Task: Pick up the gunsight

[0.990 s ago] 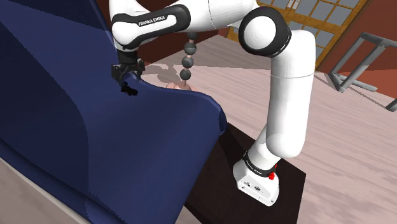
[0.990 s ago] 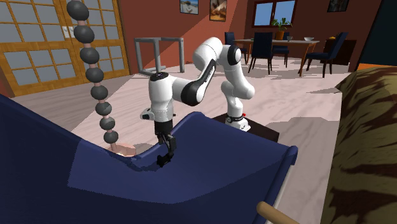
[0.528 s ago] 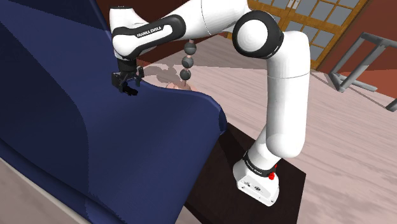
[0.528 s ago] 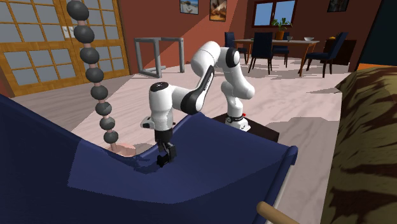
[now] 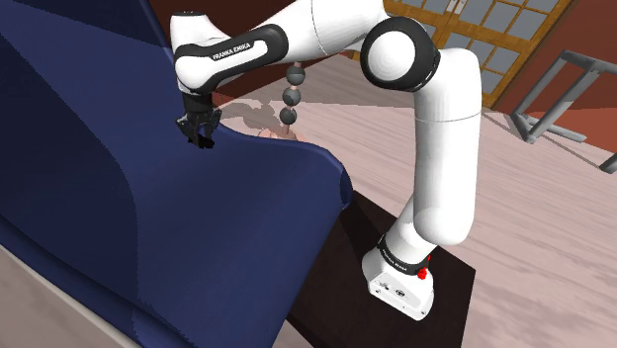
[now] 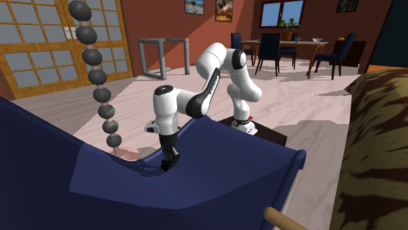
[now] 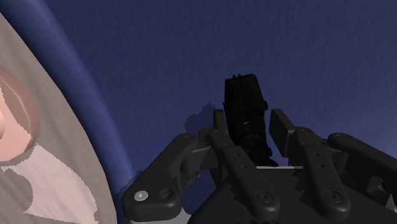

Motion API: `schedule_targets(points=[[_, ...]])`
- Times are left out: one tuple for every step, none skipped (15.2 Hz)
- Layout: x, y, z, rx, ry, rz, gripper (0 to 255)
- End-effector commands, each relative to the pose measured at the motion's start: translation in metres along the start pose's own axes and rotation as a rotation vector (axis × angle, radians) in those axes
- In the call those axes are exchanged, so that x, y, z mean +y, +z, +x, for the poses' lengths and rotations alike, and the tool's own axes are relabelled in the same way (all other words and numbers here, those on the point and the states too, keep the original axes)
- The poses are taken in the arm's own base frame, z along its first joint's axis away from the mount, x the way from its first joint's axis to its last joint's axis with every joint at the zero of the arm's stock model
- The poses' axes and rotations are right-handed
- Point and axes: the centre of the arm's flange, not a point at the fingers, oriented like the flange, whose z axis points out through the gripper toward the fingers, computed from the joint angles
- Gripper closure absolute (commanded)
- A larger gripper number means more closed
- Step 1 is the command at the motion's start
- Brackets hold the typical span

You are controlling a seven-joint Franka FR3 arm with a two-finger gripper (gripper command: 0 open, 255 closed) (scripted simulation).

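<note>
Wrist view: gripper [image 7: 249, 121] fingers [image 7: 222, 137] pressed against both flanks of the black gunsight [image 7: 245, 105], which lies on blue fabric [image 7: 191, 57]. In the shoulder view the gripper sits at 10 o'clock from the stand [image 5: 336, 267]. Grasp appears made; lift not yet done.

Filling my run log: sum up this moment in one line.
phase: grasp | pincer: at gunsight | gunsight: on blue fabric | lifted: no

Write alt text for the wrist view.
A black gunsight sits clasped between the jaws of the black gripper, its end poking out past their tips. Behind it spreads dark blue fabric, and beyond the fabric's curved edge lies a pale pinkish floor.
</note>
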Motion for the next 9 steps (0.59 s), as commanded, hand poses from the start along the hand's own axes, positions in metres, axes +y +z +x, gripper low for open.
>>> schedule_targets(points=[[0.000,0.000,0.000,0.000,0.000,0.000,255],[0.000,0.000,0.000,0.000,0.000,0.000,255],[0.000,0.000,0.001,0.000,0.000,0.000,255],[0.000,-0.005,0.001,0.000,0.000,0.000,255],[0.000,-0.010,0.001,0.000,0.000,0.000,255],[0.001,-0.016,0.001,0.000,0.000,0.000,255],[0.001,-0.021,0.001,0.000,0.000,0.000,255],[0.001,-0.026,0.001,0.000,0.000,0.000,255],[0.001,-0.032,0.001,0.000,0.000,0.000,255]])
